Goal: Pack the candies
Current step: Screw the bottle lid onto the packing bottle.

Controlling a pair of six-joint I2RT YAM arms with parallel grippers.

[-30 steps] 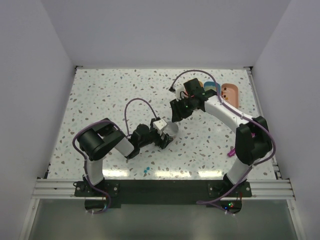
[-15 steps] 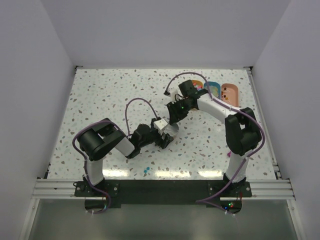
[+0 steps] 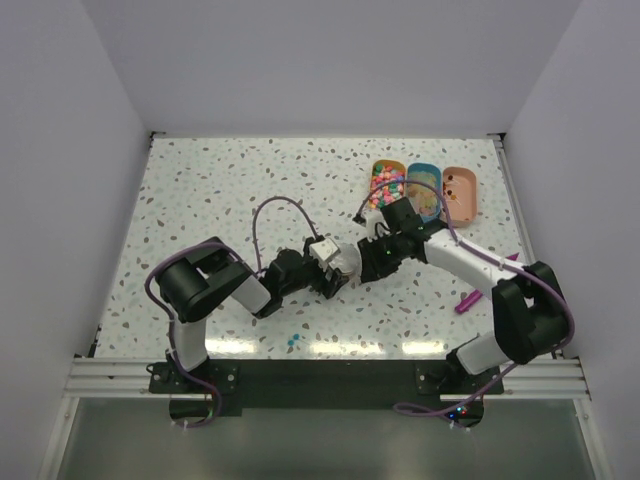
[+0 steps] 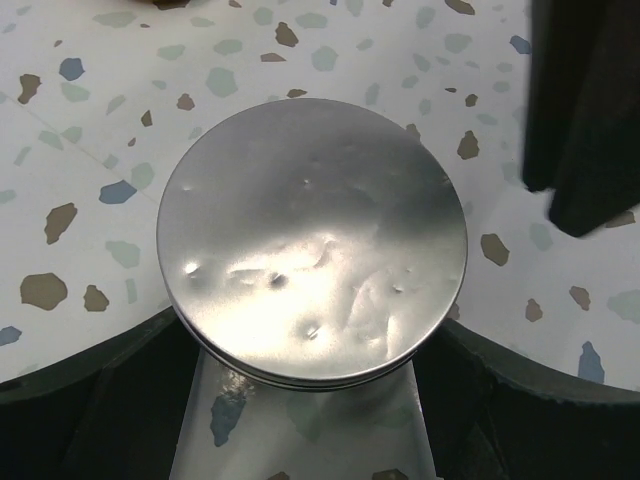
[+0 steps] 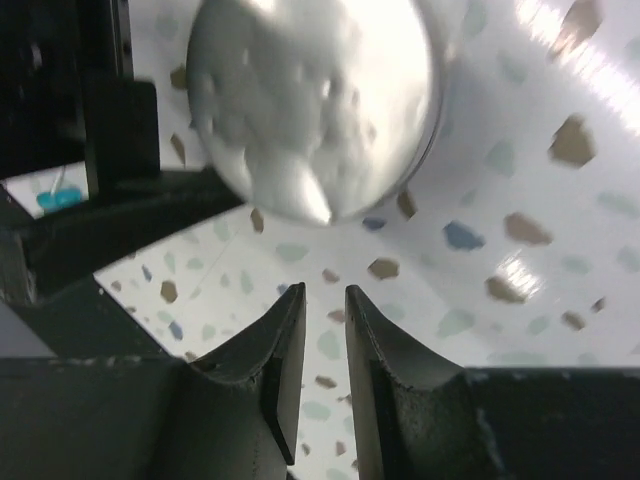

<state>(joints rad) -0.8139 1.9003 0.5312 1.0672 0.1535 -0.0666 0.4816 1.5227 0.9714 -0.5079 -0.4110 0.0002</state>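
Candies (image 3: 457,186) of the dark kind show only as a few specks in the salmon tray (image 3: 474,190), the right-most of three trays at the far right of the table (image 3: 200,200), too small to tell apart. Beside it stand a blue tray (image 3: 424,167) and an orange tray (image 3: 385,163) of bright sweets. Well apart from them, near the middle of the table, a round silver tin (image 4: 310,240) sits with its dented lid on. The left gripper (image 3: 327,272) has its fingers spread wide and pressed against both sides of the tin. Just right of the tin, the right gripper (image 5: 322,292) hangs low over the table, fingers almost together with a thin gap and nothing between them. A purple scoop (image 3: 467,301) lies farther right.
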